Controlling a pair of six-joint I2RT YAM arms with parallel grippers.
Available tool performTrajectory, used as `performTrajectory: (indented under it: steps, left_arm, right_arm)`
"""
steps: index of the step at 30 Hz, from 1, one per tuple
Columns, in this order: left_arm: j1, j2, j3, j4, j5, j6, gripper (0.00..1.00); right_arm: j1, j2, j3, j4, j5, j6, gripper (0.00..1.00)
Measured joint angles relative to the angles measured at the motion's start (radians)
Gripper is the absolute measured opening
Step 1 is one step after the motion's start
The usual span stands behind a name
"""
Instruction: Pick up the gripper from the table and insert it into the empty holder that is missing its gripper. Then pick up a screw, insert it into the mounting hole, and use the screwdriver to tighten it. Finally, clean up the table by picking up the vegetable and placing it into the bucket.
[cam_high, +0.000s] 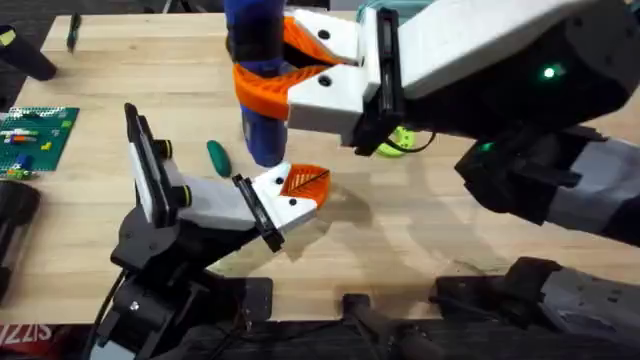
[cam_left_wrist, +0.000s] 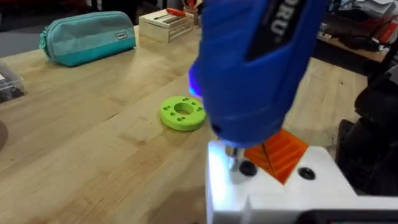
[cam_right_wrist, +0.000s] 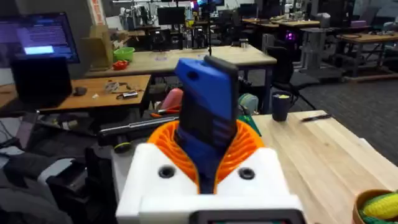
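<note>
- While I watch from far away, I see the vegetable (cam_high: 217, 155) lying flat on the table (cam_high: 450, 230). It is out to the left of all the fingers and nothing touches it.
- My left gripper (cam_high: 295, 190) is low over the table, and I cannot tell if it is wide or narrow.
- The holder (cam_high: 262, 197) is the white block with the black plate on the small arm.
- The gripper (cam_high: 306, 181), the little orange ribbed one, sits in the holder and points to the right.
- The screwdriver (cam_high: 258, 70) stands nearly straight up, with its tip down on the white holder. In the left wrist view the tip (cam_left_wrist: 234, 155) is just beside a black screw (cam_left_wrist: 247, 168) and next to the orange ribs.
- My right gripper (cam_high: 260, 58) is closed around the blue handle. One orange finger (cam_right_wrist: 163, 142) is on each side of it, high above the holder.
- A lime-green round disc (cam_high: 393, 143) lies on the table under my right arm, apart from the fingers.
</note>
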Motion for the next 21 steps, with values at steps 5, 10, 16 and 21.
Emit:
performTrajectory:
  steps: [5,10,16,21]
  left_arm:
    - [0.0,0.0,0.0,0.0,0.0,0.0,0.018]
    - [0.0,0.0,0.0,0.0,0.0,0.0,0.018]
    - [0.0,0.0,0.0,0.0,0.0,0.0,0.018]
    - [0.0,0.0,0.0,0.0,0.0,0.0,0.018]
  right_arm:
    - [0.0,0.0,0.0,-0.011,0.0,0.03,0.098]
    - [0.0,0.0,-0.001,-0.087,0.0,0.037,0.097]
    - [0.0,0.0,-0.001,-0.086,0.0,0.038,0.099]
    - [0.0,0.0,-0.001,-0.062,0.0,0.038,0.098]
